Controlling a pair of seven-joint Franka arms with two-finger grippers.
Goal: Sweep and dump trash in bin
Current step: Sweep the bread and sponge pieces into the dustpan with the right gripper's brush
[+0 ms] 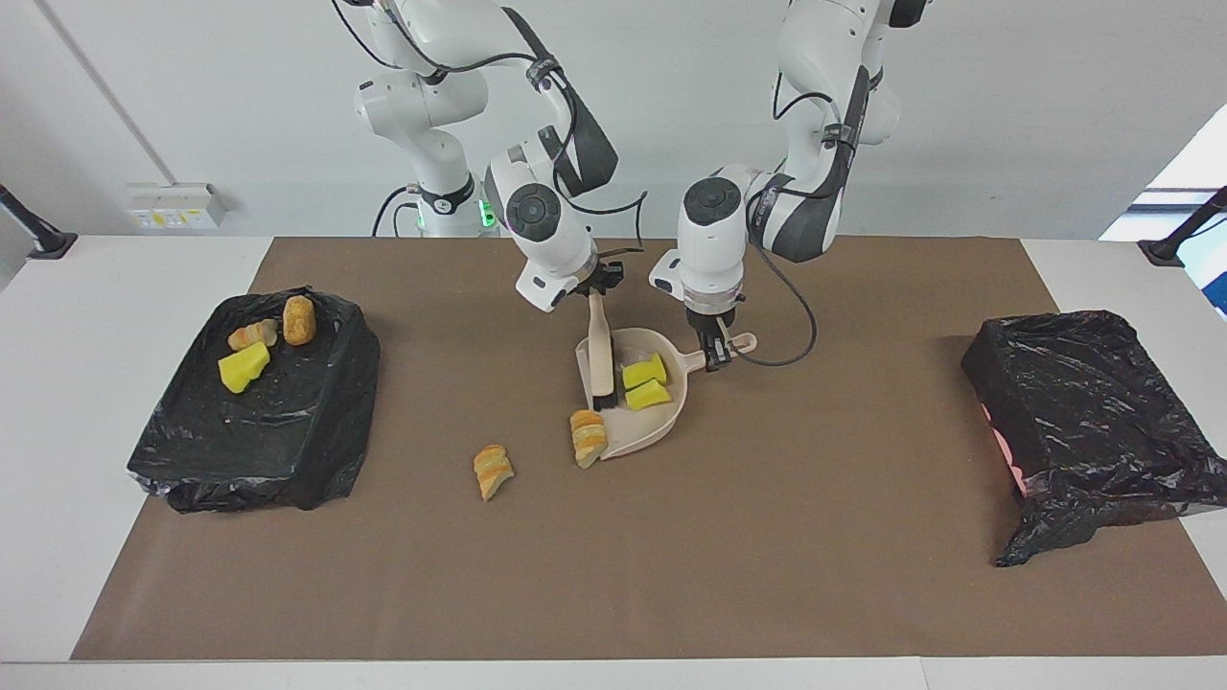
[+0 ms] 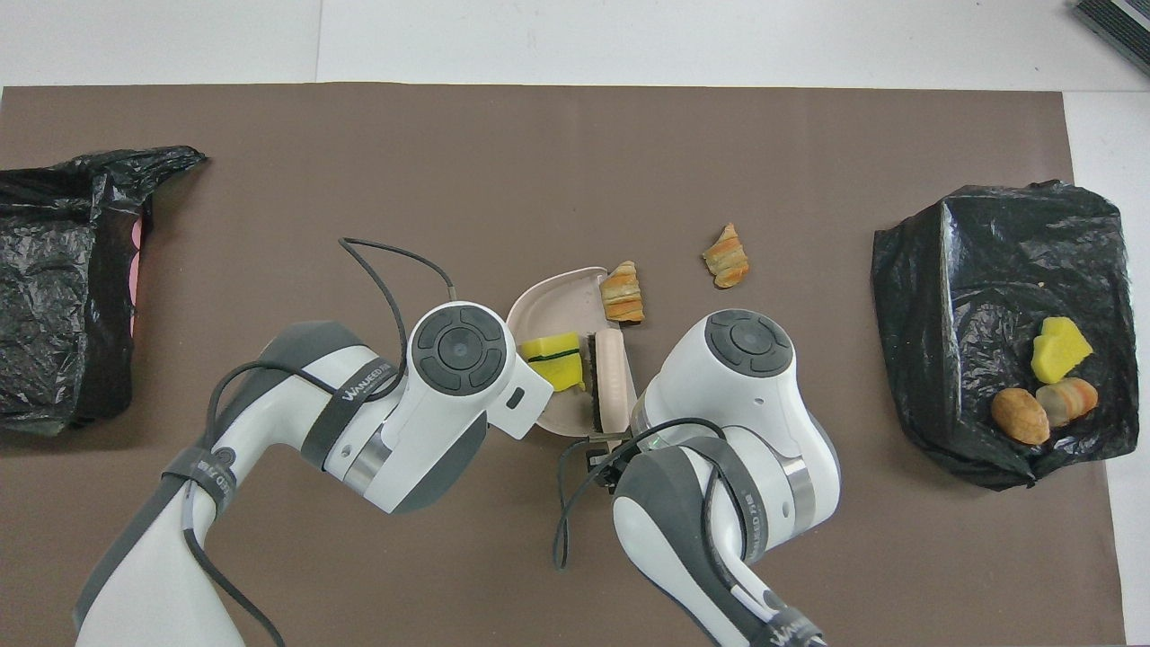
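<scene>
We take this for a robotics lab: two white arms point(image 1: 537, 144) stand at a white table point(image 1: 115, 287) under brown paper point(image 1: 671, 556), against a bare wall point(image 1: 1007, 115).

The dustpan point(image 1: 640, 402) lies mid-table on the mat point(image 1: 671, 575). Two sponge chunks point(image 1: 646, 381) sit in it, the brush point(image 1: 601, 359) beside them at its mouth. One croissant point(image 1: 588, 437) lies at the pan's lip, another point(image 1: 493, 471) apart, toward the right arm's end. A bin point(image 1: 288, 441) at that end holds three pieces point(image 1: 259, 347). A second bin point(image 1: 1083, 402) stands at the left arm's end.
</scene>
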